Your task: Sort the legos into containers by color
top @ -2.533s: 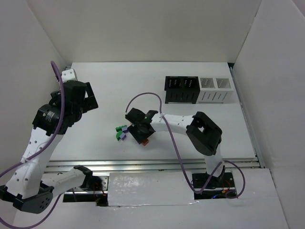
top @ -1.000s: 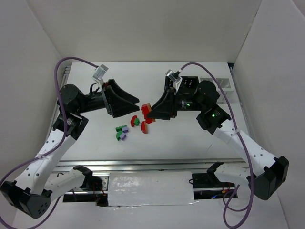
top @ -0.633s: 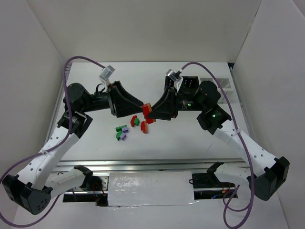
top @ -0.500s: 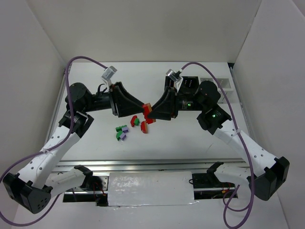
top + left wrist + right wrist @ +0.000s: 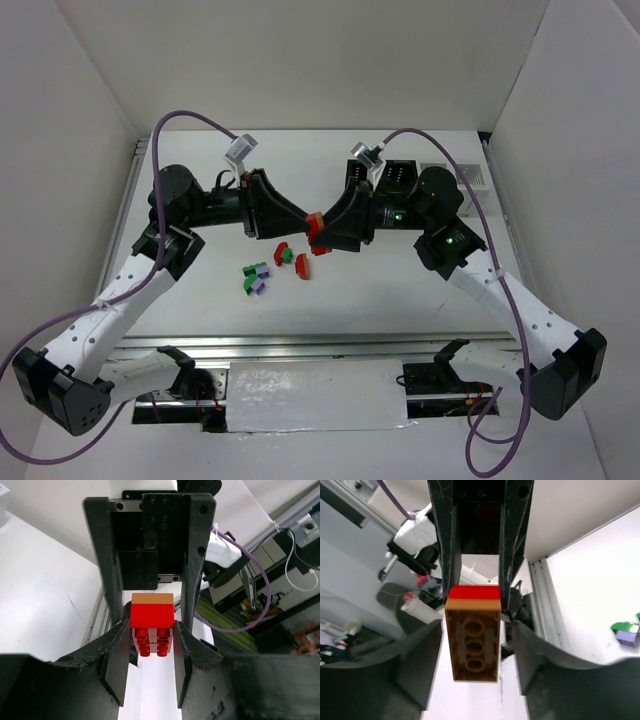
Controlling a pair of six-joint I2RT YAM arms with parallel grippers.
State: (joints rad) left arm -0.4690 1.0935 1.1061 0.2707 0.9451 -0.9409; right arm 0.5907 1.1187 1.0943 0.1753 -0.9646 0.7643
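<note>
Above the table's middle, a red lego (image 5: 313, 220) stuck to a brown-orange lego (image 5: 472, 640) hangs between both arms. My left gripper (image 5: 300, 216) comes in from the left and is shut on the red lego (image 5: 152, 622), its pads pressed against both sides. My right gripper (image 5: 327, 226) faces it from the right, open, with gaps on either side of the brown-orange lego. Loose red legos (image 5: 303, 268), green legos (image 5: 247, 272) and two light purple legos (image 5: 260, 282) lie on the table below. The containers (image 5: 472, 176) stand at the back right, partly hidden behind my right arm.
White walls close the table in at the left, back and right. A metal rail (image 5: 330, 345) runs along the near edge. Purple cables loop above both arms.
My left arm has swung right to meet the right gripper and has shut on the red lego. My right gripper's jaws have opened away from the brown-orange lego.
</note>
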